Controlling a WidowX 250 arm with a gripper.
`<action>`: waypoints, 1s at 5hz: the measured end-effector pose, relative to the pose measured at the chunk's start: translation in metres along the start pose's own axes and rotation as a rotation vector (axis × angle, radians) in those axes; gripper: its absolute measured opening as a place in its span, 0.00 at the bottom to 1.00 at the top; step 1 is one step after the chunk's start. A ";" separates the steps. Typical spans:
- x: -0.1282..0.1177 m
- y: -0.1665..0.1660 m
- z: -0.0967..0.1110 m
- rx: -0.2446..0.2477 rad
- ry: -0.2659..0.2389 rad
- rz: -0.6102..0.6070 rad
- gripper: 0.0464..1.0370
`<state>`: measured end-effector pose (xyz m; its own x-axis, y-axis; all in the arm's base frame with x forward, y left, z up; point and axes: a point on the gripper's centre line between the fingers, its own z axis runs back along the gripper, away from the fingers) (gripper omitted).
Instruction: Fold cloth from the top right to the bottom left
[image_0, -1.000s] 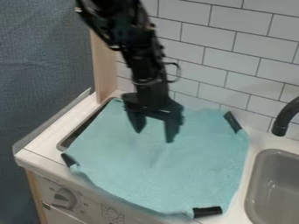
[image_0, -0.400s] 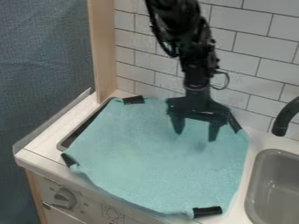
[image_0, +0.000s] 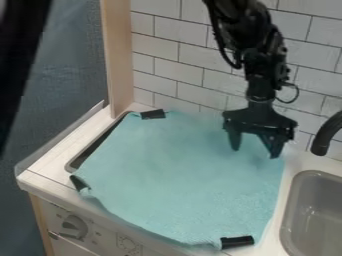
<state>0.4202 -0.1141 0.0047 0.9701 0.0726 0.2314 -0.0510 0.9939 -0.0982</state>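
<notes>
The black two-finger gripper (image_0: 255, 153) is being carried rightward along the back of the turquoise cloth (image_0: 177, 182) and is now seen at its top right corner — by which, it is judged, the fold is to be started. The fingers are parted, with nothing gripped. The cloth is spread unfolded on the white counter (image_0: 53, 162), below the gripper and mostly to its left in view.

Matt teal cloth (image_0: 180, 175); glossy tiles (image_0: 167, 62); sink (image_0: 320, 210) smooth, perhaps plastic.
</notes>
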 end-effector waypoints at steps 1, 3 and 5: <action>0.015 -0.013 -0.003 0.020 -0.022 0.027 0.96; 0.032 -0.031 -0.021 0.059 -0.041 0.024 0.96; 0.030 -0.039 -0.041 0.099 -0.027 0.010 0.96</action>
<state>0.4612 -0.1536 -0.0242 0.9629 0.0839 0.2566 -0.0855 0.9963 -0.0050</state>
